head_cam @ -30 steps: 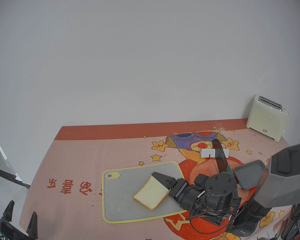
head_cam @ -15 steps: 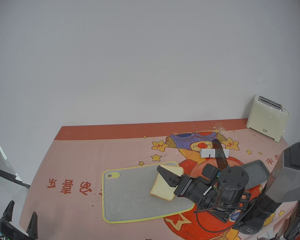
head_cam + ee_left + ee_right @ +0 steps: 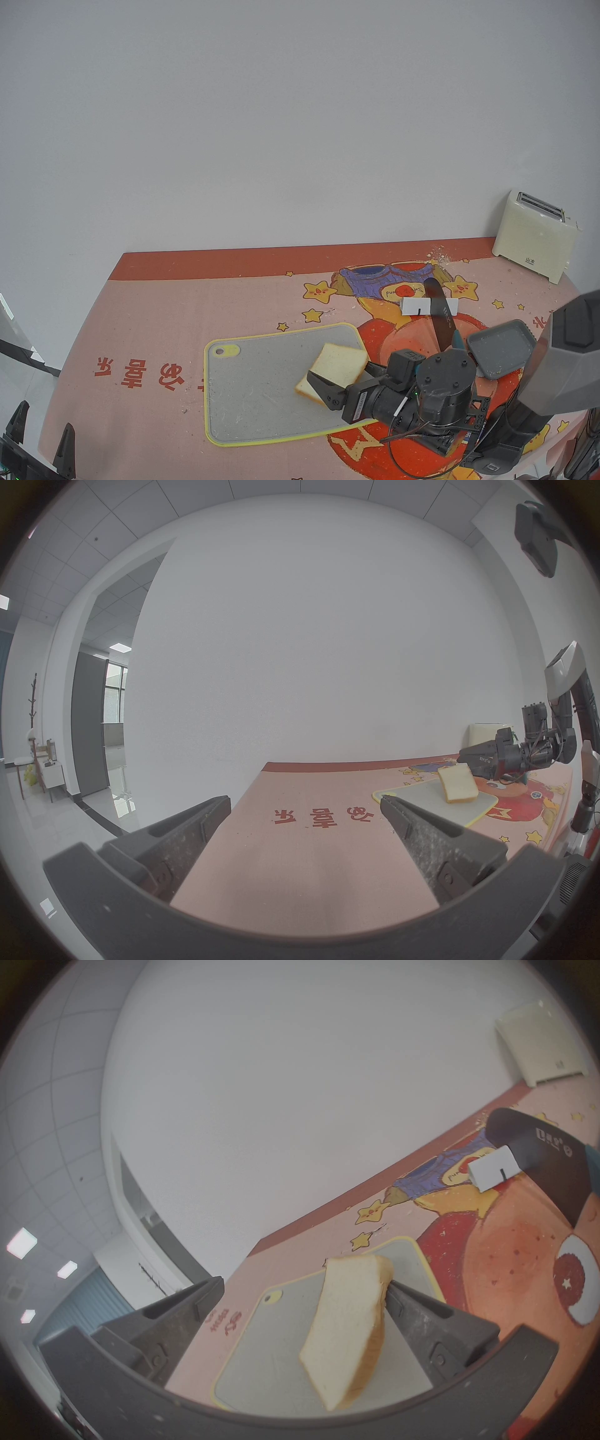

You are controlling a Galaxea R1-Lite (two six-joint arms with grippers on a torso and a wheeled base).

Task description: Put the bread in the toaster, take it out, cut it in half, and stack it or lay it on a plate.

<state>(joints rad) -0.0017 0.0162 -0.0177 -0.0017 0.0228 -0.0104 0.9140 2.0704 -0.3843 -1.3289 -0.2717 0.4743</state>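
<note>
Starting with the biggest: a cartoon-printed table (image 3: 162, 325), and near its middle a grey cutting board (image 3: 256, 387). Standing at the far right corner, well apart from the board, a cream toaster (image 3: 534, 236). Lying on the right between board and toaster, a grey plate (image 3: 503, 349), and just beside it a black-bladed knife (image 3: 440, 315). Tilted at the board's right edge, the bread (image 3: 334, 372): whole, pale, leaning against one finger of the right gripper (image 3: 303, 1291). Jaws there spread wide, clamping nothing, with contact on one side only. Hanging low off the table's near left edge, the left gripper (image 3: 305, 805), jaws likewise wide and empty.

Probably mid-handling of the slice at the board; hard to tell whether toasted, but clearly not yet cut. Needed next: either closing squarely across the two faces to lift, or drawing the finger away to let the slice drop flat for the knife. Soft crumb, so only a gentle squeeze.
</note>
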